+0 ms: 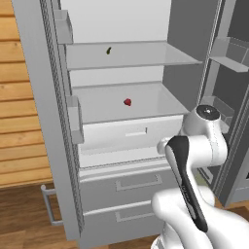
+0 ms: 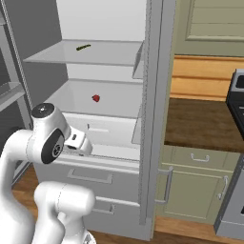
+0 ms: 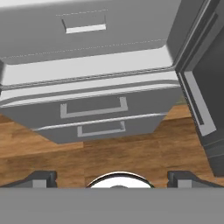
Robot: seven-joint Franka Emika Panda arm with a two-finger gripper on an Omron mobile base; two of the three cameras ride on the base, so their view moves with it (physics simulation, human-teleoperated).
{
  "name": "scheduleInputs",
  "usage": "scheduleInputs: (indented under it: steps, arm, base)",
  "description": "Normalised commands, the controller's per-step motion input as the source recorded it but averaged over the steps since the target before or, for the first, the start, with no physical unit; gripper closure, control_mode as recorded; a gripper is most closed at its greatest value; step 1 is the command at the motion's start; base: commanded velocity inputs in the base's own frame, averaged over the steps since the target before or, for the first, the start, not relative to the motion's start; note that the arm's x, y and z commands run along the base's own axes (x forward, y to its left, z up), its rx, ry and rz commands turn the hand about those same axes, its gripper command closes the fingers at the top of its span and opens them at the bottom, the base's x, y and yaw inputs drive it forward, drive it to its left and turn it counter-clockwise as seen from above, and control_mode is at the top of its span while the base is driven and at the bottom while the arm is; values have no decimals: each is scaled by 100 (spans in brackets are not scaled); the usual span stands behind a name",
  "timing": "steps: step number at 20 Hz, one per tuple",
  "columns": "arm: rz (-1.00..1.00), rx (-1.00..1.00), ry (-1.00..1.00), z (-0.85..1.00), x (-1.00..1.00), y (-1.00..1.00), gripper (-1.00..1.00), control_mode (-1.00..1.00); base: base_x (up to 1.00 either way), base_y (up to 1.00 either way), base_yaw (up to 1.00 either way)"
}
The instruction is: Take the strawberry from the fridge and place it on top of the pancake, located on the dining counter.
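The fridge stands with both doors open, showing white shelves. The strawberry is a tiny red fruit lying alone on the middle shelf, and it shows again as the strawberry in the right base view. My arm is folded in front of the fridge's lower part, below the strawberry's shelf. In the hand view my gripper is open, its fingertips wide apart with nothing between them, looking down on the fridge's two drawers and the wood floor. The pancake and the dining counter are out of view.
A tiny dark green item lies on the upper shelf. Door bins jut from the open left door and others from the right door. To the right of the fridge are a wall counter over green cabinets and a stove.
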Motion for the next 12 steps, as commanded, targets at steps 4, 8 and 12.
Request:
scheduleInputs:
  steps: [4,8,12]
  arm:
    - [0,-1,0,-34,-17,0,-100,-100]
    - [0,-5,0,-42,-20,0,-100,-100]
    - [0,0,0,-6,-4,0,-100,-100]
  base:
    - [0,0,0]
    - [0,0,0]
    - [0,0,0]
